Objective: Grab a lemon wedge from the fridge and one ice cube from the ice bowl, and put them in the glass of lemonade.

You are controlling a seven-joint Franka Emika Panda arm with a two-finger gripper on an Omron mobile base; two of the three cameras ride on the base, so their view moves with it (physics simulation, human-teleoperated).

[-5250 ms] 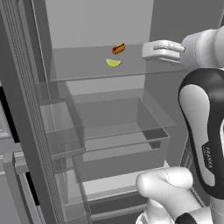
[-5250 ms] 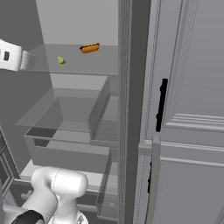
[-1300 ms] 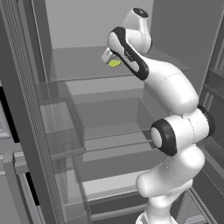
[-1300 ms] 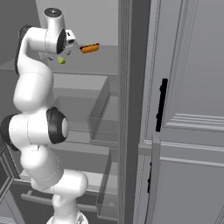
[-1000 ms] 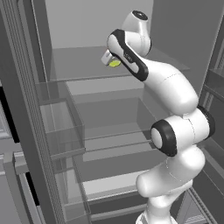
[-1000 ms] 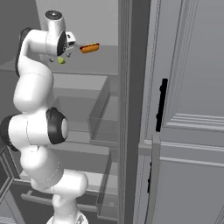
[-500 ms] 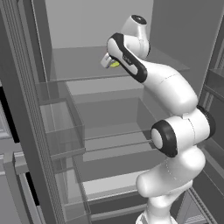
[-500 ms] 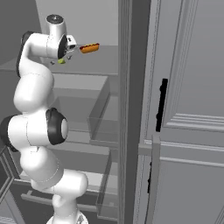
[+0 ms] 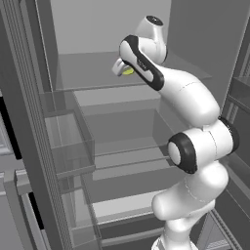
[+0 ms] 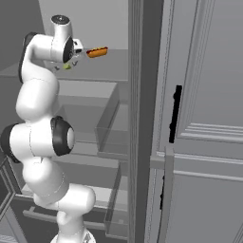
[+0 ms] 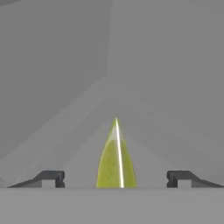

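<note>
Having barely moved since a second ago, the arm now has its tool (image 11: 116, 177) right at the wedge (image 11: 116, 162) on the fridge's (image 9: 29, 122) top shelf (image 9: 93, 73). Its fingers (image 11: 52, 178) stand wide, one on each side of the wedge and clear of it. Just right of the wedge lies a hot dog (image 10: 97, 51).
</note>
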